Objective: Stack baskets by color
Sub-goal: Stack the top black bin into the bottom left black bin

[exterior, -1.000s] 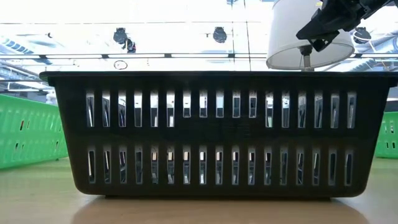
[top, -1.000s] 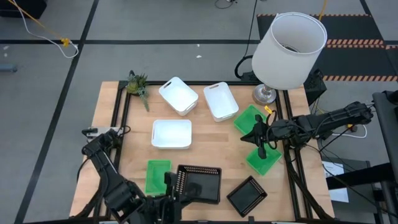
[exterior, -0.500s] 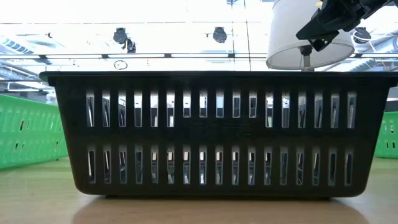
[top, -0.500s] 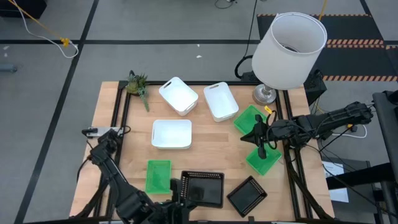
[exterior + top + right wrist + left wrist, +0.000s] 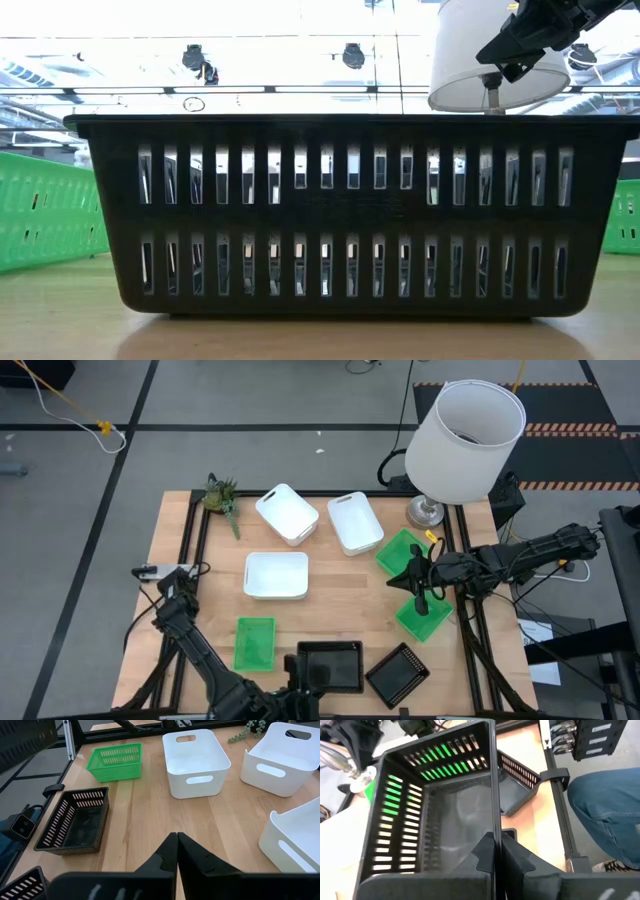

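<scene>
My left end effector [image 5: 496,855] is at the near edge of the surface [image 5: 330,615], its fingers pinched on the side wall of a black basket [image 5: 329,666], which is held up above another black basket at the front edge in the middle. In the left wrist view the thin wall runs between my two dark fingers. Just to the left of that basket a green basket [image 5: 254,643] lies flat on the wood. Behind it, a white basket [image 5: 276,575] rests near the middle, and two more white baskets [image 5: 287,514] and [image 5: 354,522] sit side by side farther back, with a plant sprig [image 5: 220,495] at the far left corner. To the right of my held basket a third black basket [image 5: 398,673] lies turned at an angle near the front edge. Further right, two green baskets [image 5: 398,550] and [image 5: 423,617] lie along the right side. My right end effector [image 5: 420,607] hovers over them with its fingers together, holding nothing. A big white lamp [image 5: 465,430] stands at the far right corner.
</scene>
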Robot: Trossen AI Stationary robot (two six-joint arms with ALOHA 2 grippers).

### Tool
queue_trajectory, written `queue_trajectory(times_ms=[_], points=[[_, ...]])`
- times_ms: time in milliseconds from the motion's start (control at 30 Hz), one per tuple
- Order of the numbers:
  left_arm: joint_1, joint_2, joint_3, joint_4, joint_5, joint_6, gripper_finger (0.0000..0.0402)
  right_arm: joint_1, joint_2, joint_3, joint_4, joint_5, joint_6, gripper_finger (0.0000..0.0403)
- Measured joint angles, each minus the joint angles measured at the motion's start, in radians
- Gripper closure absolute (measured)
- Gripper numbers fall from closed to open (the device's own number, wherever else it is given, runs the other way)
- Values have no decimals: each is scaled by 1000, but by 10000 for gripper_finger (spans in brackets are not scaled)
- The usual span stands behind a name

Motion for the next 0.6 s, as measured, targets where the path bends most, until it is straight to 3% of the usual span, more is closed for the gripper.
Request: queue_trajectory(times_ms=[367,600], points=[[15,76,0,-6,46,-67,375,0,0,0,0,0,0,401],[29,122,0,-6,74,-84,393,0,0,0,0,0,0,401]])
